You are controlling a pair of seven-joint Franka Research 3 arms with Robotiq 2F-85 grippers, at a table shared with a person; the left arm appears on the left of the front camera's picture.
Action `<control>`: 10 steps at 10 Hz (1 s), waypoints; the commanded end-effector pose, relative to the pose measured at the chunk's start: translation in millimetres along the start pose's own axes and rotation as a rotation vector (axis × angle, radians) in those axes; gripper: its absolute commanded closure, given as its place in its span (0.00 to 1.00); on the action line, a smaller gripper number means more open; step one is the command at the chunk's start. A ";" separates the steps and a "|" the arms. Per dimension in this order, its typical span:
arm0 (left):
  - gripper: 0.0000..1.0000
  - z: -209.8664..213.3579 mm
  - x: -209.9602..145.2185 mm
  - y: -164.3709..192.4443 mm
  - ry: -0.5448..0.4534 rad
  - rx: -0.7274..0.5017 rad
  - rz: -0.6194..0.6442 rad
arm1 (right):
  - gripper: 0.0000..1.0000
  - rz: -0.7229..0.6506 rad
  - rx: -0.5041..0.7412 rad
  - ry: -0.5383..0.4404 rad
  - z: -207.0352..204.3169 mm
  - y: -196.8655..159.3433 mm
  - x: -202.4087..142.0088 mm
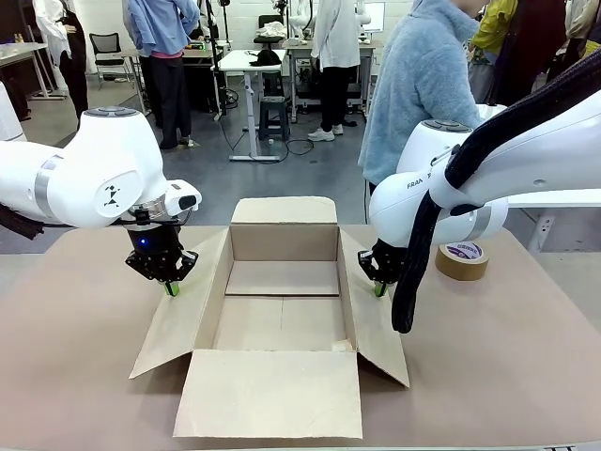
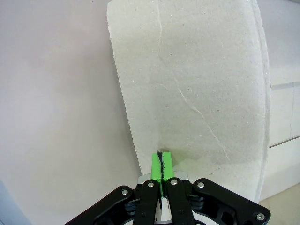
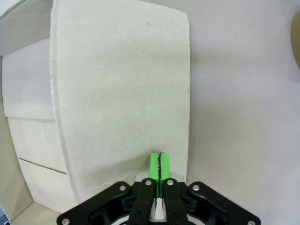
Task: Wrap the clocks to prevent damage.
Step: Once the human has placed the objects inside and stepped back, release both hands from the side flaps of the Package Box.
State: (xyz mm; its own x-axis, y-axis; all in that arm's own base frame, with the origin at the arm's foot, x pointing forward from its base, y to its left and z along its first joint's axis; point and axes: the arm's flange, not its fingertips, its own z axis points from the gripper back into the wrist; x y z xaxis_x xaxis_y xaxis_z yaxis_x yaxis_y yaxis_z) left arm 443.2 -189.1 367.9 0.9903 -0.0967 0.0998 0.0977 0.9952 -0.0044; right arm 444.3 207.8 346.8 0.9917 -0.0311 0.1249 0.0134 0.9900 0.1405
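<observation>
Brown cardboard box [image 1: 282, 242], open, at middle of table [image 1: 75, 376]. Left gripper [image 1: 172, 288] and right gripper [image 1: 379, 288] closed tight, empty, tips on side flaps. Brown tape roll [image 1: 462, 260] near right edge.

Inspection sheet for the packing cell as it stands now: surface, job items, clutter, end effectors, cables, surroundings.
Surface: brownish table, flat, no spills seen.
Job's things: open cardboard box mid-table with all four flaps spread outward.
Clutter: brown tape roll lying flat to the box's right.
End effectors: left end effector shut, tips down at the left flap; right end effector shut, tips down at the right flap.
Cables: black sleeved cable bundle hangs in a loop off the right arm, near the right flap.
Surroundings: person in a light blue top at the far side; more people and desks farther off.
</observation>
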 end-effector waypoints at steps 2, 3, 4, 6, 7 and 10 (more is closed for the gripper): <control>1.00 0.2 -0.3 -2.2 -0.001 0.024 0.007 | 0.99 -0.015 -0.021 -0.001 -3.7 3.2 -1.5; 1.00 0.2 -0.3 -2.2 -0.001 0.024 0.007 | 0.99 -0.015 -0.021 -0.001 -3.7 3.2 -1.5; 1.00 0.2 -0.3 -2.2 -0.001 0.024 0.007 | 0.99 -0.015 -0.021 -0.001 -3.7 3.2 -1.5; 1.00 0.2 -0.3 -2.2 -0.001 0.024 0.007 | 0.99 -0.015 -0.021 -0.001 -3.7 3.2 -1.5; 1.00 0.2 -0.3 -2.2 -0.001 0.024 0.007 | 0.99 -0.015 -0.021 -0.001 -3.7 3.2 -1.5; 1.00 0.2 -0.3 -2.2 -0.001 0.024 0.007 | 0.99 -0.015 -0.021 -0.001 -3.7 3.2 -1.5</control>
State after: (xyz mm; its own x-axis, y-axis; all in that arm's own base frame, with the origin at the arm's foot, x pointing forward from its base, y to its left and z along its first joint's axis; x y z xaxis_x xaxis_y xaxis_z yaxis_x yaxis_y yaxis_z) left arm 443.2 -189.1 367.9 0.9903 -0.0967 0.0998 0.0977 0.9952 -0.0044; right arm 444.3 207.8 346.8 0.9917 -0.0311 0.1249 0.0134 0.9900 0.1405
